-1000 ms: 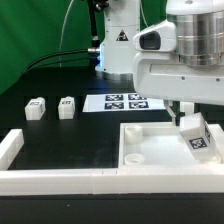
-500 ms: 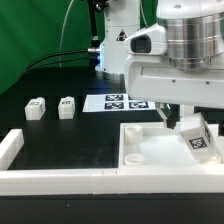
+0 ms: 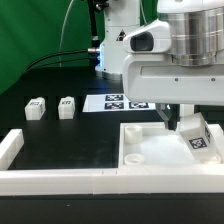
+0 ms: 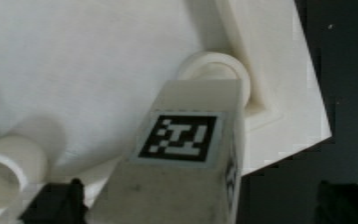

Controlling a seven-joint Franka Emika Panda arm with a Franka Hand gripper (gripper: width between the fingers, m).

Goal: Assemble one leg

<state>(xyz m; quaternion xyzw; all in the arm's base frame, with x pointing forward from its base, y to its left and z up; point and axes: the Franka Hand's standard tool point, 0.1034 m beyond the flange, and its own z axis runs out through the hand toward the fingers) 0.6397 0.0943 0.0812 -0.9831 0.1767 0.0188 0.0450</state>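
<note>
1. The gripper (image 4: 202, 204) is mostly hidden. The exterior view shows one dark finger (image 3: 169, 119) under the bulk of the arm (image 3: 185, 50), and the other finger is lost behind the leg (image 3: 200, 136).
2. In the wrist view both fingertips are cut off at the frame edge, leaving only two dark stubs.
3. The wrist view is blurry. The tag on the leg (image 4: 190, 150) reads as a black-and-white square, but its pattern is unclear.
4. The near end of the leg runs out of the wrist frame, so the contact with the tray floor can't be checked there.
5. The tray (image 3: 150, 138) is cut off at the exterior view's right edge, and the arm covers only part of its far wall.
6. The jaws are spread wide and are not clamped on anything. The leg sits between them, with one stub just beside its side and the other well off with a clear gap.
7. The leg lies inside the tray, tilted with its tag face up, near the front corner at the exterior view's right.
8. The far end of the leg is at a round corner socket (image 4: 220, 68). Whether it is touching or inserted can't be told.
9. Two spare legs (image 3: 36, 107) sit side by side on the black table (image 3: 70, 140) at the exterior view's left, well apart from the gripper.
10. The marker board (image 3: 118, 101) lies flat behind the tray, partly covered by the arm.
</note>
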